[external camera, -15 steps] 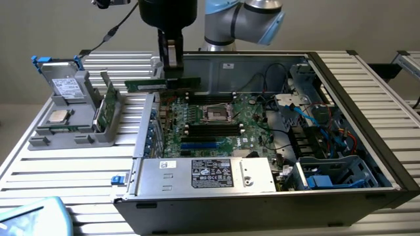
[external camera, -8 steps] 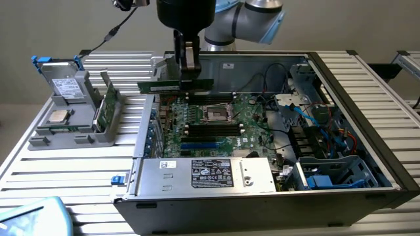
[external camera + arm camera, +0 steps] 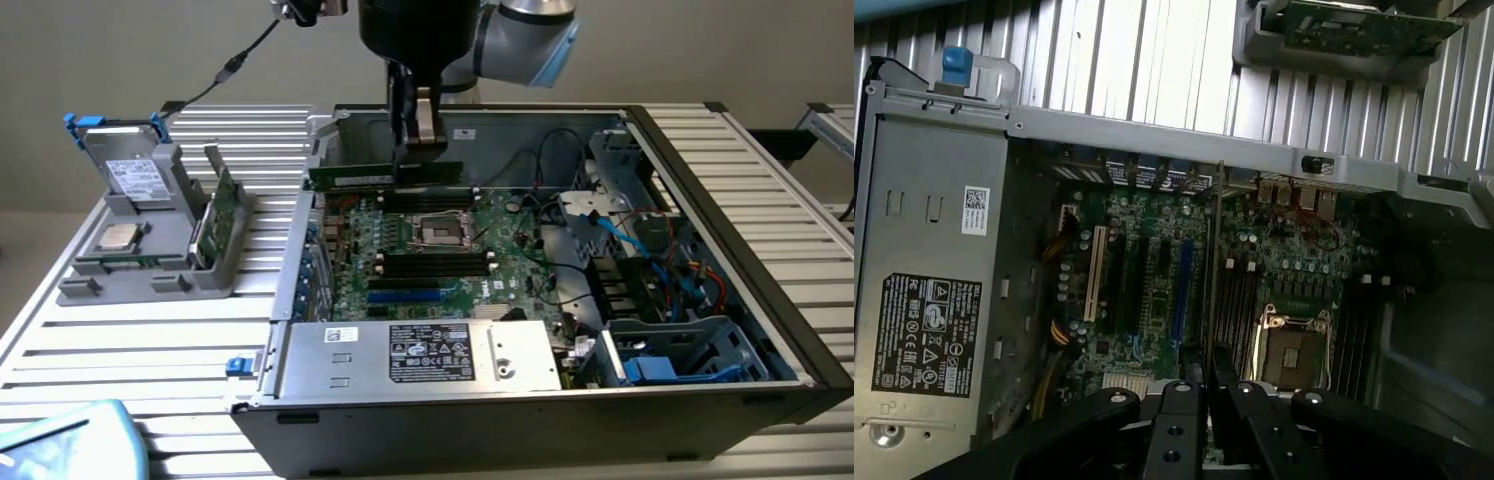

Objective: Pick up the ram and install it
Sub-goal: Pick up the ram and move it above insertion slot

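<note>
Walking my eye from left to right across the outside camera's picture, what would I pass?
Hard drive with blue handles → upright green card → the ram, held in the gripper → drive cage with blue parts.

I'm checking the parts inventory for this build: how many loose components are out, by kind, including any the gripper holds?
long slim dark green ram stick, held in the gripper: 1
square silver processor chip on the grey holder tray: 1
wider green circuit card standing in that tray: 1
silver drive with a white label: 1
Total: 4
</note>
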